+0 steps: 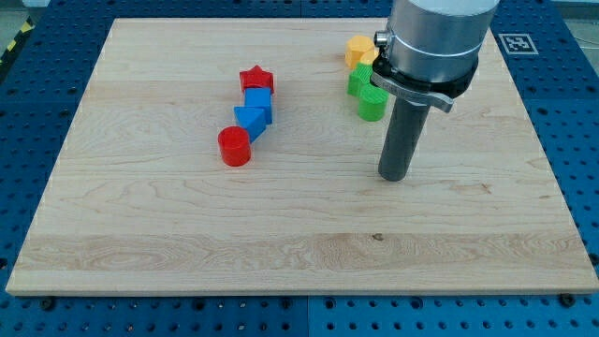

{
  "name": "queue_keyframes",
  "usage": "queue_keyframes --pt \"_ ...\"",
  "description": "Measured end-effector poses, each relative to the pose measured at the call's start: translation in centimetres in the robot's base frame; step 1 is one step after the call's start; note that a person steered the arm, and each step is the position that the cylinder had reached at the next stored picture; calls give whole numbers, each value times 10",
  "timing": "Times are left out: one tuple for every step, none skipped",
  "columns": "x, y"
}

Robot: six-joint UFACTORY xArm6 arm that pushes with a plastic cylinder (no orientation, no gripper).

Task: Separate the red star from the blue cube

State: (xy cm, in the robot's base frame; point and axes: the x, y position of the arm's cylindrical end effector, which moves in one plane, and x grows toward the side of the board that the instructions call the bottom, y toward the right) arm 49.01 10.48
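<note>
Camera view is showing one wooden board (187,234), lying on a blue perforated table (571,112) and filling most of the frame. One arm (438,37) is coming down from the view's top at the right side, a wide grey cylinder ending in one straight dark rod. My tip (394,177) is resting on bare wood right of the board's middle, well apart from the red star and the blue cube. It is below the green blocks and to the view's right of the red and blue group. This arm is carrying no hand, only the rod, so no opening or closing can be told.

I am counting eight blocks. Four are forming a short chain left of centre, running down toward the view's left. The red star (255,79) is sitting at the top of this chain, its points rounded and its colour bright. The blue cube (259,99) is lying directly below it and seems to be touching it. Below the cube a second blue block (248,118), with a triangular shape, is touching the cube. One red cylinder (234,146) is ending the chain at the lower left.

Four more blocks are gathering near the arm. Two green blocks (360,80) (372,103) are sitting close together, and two yellow-orange blocks are above them, one partly hidden; their shapes cannot be told.
</note>
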Motion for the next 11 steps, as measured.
queue_keyframes --pt "-1 0" --pt "-12 -2" --pt "-21 -12" --pt "-46 -33" --pt "-79 -53" --pt "-106 -79" --pt "-119 -128" --pt "-131 -190" --pt "-160 -240" --pt "-170 -238" --pt "-159 -199"
